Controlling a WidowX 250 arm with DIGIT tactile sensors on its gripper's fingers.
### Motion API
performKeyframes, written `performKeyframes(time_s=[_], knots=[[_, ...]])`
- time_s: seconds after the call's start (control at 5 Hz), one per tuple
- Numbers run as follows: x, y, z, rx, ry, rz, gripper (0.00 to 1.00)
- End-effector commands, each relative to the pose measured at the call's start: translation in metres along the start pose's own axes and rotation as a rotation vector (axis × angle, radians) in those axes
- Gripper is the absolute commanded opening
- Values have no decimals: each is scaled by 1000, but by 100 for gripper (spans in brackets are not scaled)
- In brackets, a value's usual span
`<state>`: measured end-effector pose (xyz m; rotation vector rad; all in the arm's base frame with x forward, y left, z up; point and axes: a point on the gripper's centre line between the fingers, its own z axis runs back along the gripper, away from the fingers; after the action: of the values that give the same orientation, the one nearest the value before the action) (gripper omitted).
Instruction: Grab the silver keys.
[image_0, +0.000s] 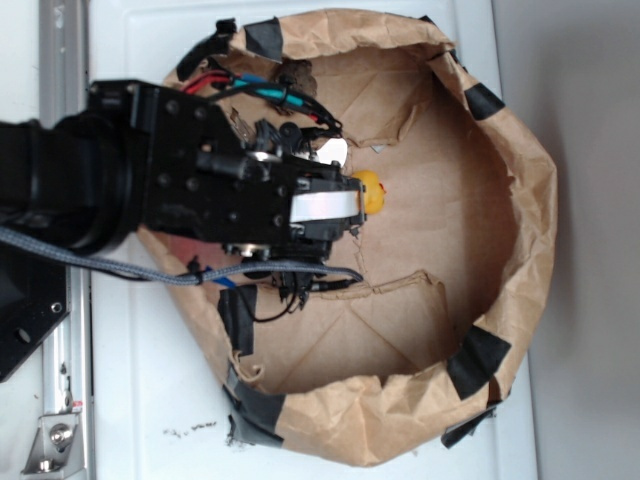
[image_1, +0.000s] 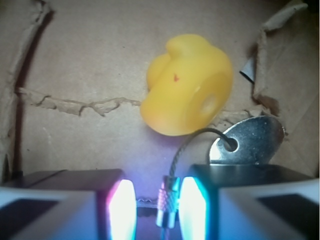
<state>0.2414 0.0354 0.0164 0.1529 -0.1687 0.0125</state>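
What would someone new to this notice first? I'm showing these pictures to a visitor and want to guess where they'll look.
Probably the yellow rubber toy, bright against the brown paper lining, just ahead of the gripper. Next, in the wrist view, the glowing finger pads standing either side of the wire ring of the silver keys, whose shiny rounded key head lies right of the toy. From outside, the black arm covers much of the basin's left side.

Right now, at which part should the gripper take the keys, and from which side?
At the wire ring's threaded clasp, from above. It already sits between the glowing pads, thin enough to pinch. The bright key head lies flat beside the duck, harder to grip.
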Motion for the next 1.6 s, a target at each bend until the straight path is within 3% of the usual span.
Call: performKeyframes(time_s=[0.0,0.6,0.8,1.0,1.2,1.4], knots=[[-12,5,6,10,-12,-3,0],[-8,7,8,9,-28,1,0],[-3,11,23,-17,-54,9,0],[50,10,65,-35,-65,80,0],[69,2,112,-117,-124,116,0],[73,-6,123,-154,-172,108,0]])
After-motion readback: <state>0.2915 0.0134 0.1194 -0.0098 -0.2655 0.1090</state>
